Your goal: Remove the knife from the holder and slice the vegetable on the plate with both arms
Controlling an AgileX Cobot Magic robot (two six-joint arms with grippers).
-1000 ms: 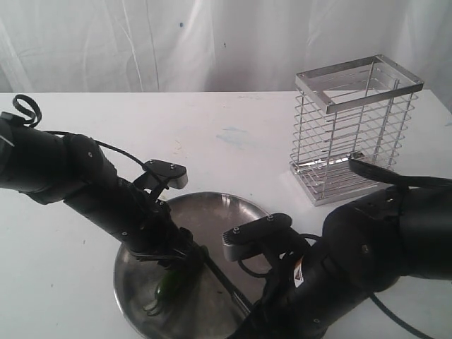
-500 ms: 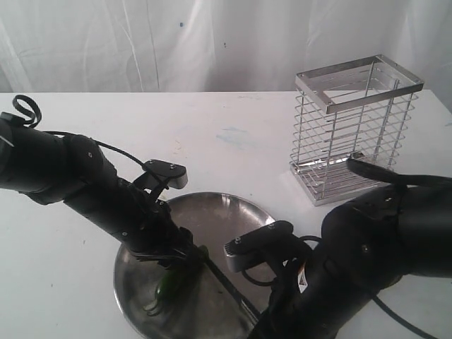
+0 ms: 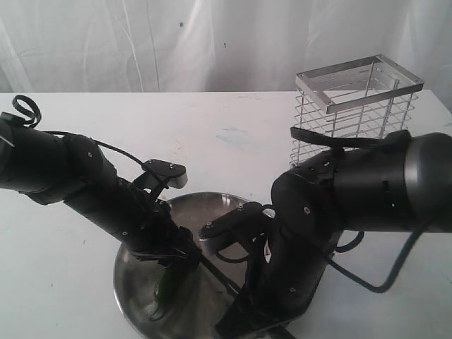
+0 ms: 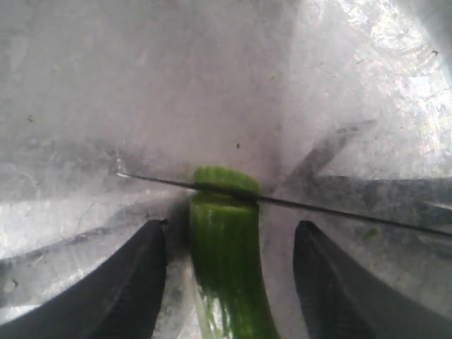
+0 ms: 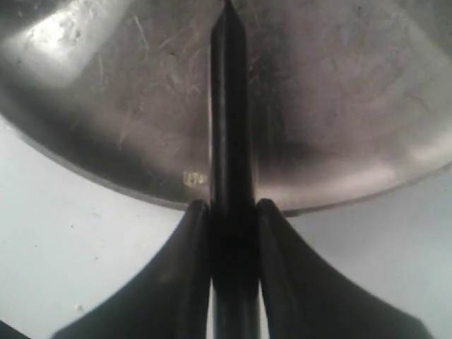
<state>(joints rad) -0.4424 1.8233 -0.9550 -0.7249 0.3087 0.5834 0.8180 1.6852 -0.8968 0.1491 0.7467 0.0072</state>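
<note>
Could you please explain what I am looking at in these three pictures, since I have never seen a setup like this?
Two black-wrapped robot arms work over a white table. The wide picture comes from a camera off the arms; the other two come from a camera on each arm's wrist.

On the table sit a steel plate and a wire holder.

The left gripper has its two dark fingers either side of a green vegetable on the plate, with gaps showing on both sides, so it looks open.

The right gripper is shut on the black handle of a knife. In the left wrist picture, the thin blade crosses the tip of the vegetable and seems to be cutting off a small end piece.
</note>
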